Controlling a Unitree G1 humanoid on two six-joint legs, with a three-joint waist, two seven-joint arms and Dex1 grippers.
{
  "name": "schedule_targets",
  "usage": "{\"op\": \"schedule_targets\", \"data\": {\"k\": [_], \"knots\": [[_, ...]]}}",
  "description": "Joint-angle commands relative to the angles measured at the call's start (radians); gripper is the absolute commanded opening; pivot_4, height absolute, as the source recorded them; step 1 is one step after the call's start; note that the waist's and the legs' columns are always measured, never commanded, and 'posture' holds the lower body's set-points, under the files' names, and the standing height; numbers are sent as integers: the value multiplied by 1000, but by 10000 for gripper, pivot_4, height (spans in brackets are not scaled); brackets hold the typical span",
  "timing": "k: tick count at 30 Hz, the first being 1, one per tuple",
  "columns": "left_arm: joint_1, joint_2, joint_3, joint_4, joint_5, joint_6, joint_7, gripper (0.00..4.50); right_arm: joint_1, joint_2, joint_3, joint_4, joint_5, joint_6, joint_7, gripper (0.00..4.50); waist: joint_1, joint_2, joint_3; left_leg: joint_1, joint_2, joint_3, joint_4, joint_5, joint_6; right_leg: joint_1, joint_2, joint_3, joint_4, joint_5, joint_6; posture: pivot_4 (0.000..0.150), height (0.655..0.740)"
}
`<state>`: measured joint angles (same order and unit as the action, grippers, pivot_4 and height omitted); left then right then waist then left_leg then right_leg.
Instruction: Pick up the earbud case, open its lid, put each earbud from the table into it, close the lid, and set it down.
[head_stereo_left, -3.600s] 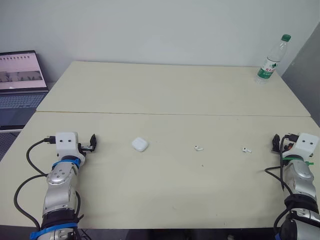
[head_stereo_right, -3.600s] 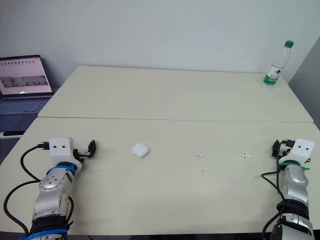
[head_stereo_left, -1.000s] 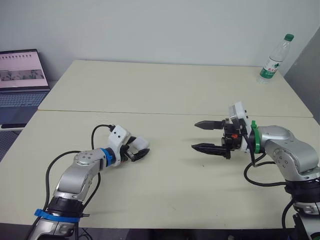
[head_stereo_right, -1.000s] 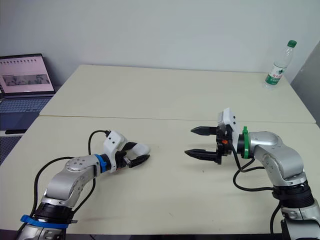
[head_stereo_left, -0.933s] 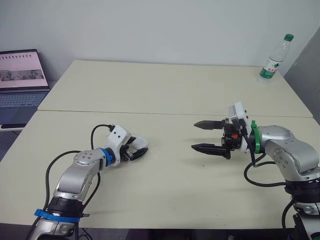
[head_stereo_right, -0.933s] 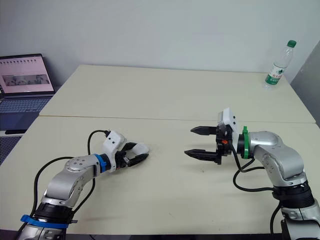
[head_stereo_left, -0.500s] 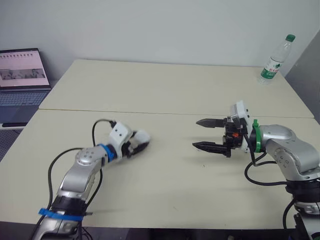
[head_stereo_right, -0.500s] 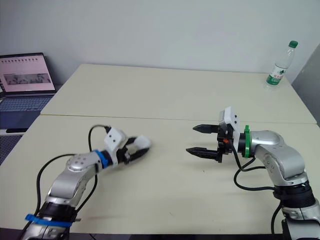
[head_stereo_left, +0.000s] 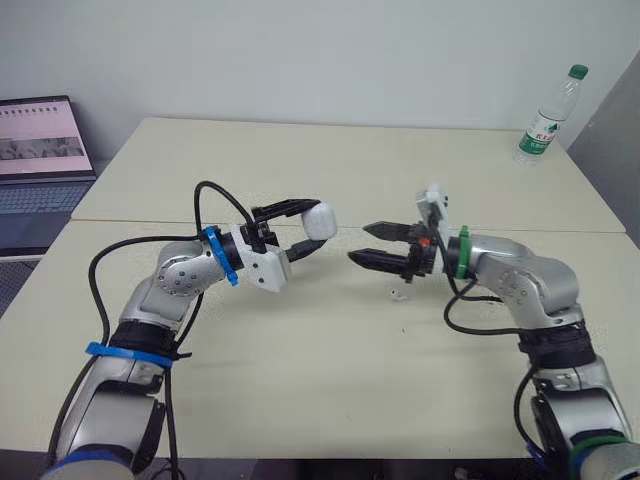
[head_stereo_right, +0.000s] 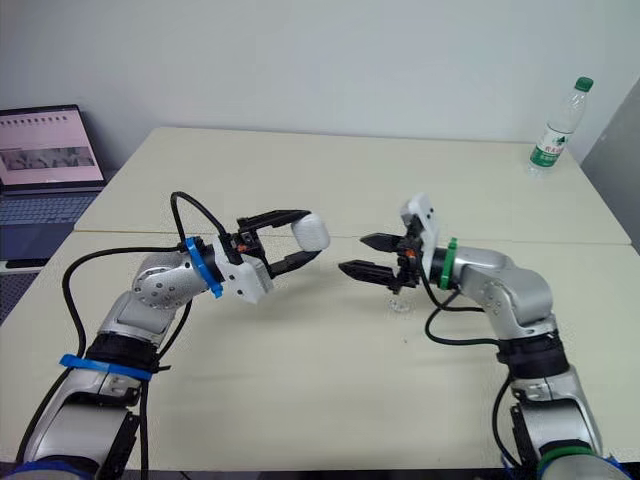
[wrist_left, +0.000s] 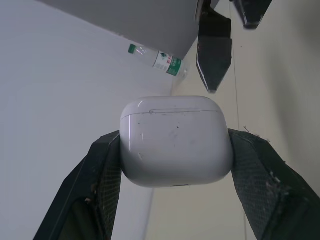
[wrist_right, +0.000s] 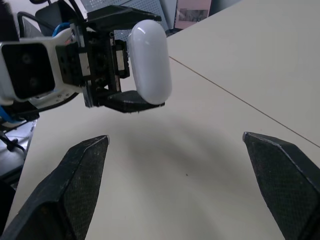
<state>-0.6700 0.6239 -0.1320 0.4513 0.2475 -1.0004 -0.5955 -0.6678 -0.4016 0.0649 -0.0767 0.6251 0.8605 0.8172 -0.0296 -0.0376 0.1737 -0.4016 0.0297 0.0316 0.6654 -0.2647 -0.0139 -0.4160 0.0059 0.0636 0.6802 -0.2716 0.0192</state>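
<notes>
The white earbud case (head_stereo_left: 318, 220) hangs above the table's middle, lid shut, with my left gripper (head_stereo_left: 314, 229) shut on it; its fingers (wrist_left: 104, 172) press the case (wrist_left: 176, 141) from both sides. My right gripper (head_stereo_left: 358, 244) stands open just to the right of the case, tips pointing at it with a small gap and nothing between them. In the right wrist view the case (wrist_right: 149, 61) lies ahead of the spread fingers (wrist_right: 82, 167). One small white earbud (head_stereo_left: 397, 294) lies on the table under the right gripper's wrist.
A green-capped water bottle (head_stereo_left: 545, 115) stands at the table's far right corner. An open laptop (head_stereo_left: 40, 150) sits off the table's left edge. A seam (head_stereo_left: 560, 232) runs across the cream table behind both grippers.
My left gripper has lifted the case off the table and carried it right and up to the middle. The right gripper has moved left to meet it, still open.
</notes>
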Motion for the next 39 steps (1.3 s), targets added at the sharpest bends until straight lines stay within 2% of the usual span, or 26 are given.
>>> {"op": "schedule_targets", "data": {"k": [1, 11, 21, 24, 32, 39], "knots": [[-34, 1, -3, 37, 30, -76, 56, 27849, -26, 25, -28, -44, 39, 61, -56, 45000, 0, 0, 0, 0, 0, 0, 0, 0, 0, 0, 0, 0, 0, 0, 0, 1500, 7400], [-73, -8, -36, 74, 76, -123, 116, 27849, -75, 140, -61, -43, 86, 152, -189, 45000, -1, 0, 0, 0, 0, 0, 0, 0, 0, -1, -1, -1, 1, 0, 0, 1500, 7400], [-72, -4, -40, 74, 81, -122, 137, 27849, -80, 173, -35, -34, 66, 132, -210, 45000, -1, 0, 0, -2, 0, 0, 0, 0, 0, -3, -1, -1, 1, 0, 0, 1500, 7400], [-74, -6, -43, 73, 84, -120, 140, 27849, -88, 185, -35, -24, 63, 127, -213, 38793, -1, 0, 0, -2, 0, 0, 0, 0, 0, -3, -1, -2, 1, 0, 0, 1500, 7400], [-63, -2, -55, 60, 79, -132, 137, 27849, -102, 194, -45, -5, 63, 130, -215, 9904, -1, 0, 0, -3, 0, 0, 0, 0, 0, -4, -1, -2, 1, 0, 0, 1500, 7400], [-44, -1, -82, 43, 29, -141, 115, 27849, -96, 186, -40, -10, 71, 132, -197, 9457, -1, 0, 0, -3, 0, 0, 0, 0, 0, -4, -1, -2, 1, 0, 0, 1500, 7400]]}}
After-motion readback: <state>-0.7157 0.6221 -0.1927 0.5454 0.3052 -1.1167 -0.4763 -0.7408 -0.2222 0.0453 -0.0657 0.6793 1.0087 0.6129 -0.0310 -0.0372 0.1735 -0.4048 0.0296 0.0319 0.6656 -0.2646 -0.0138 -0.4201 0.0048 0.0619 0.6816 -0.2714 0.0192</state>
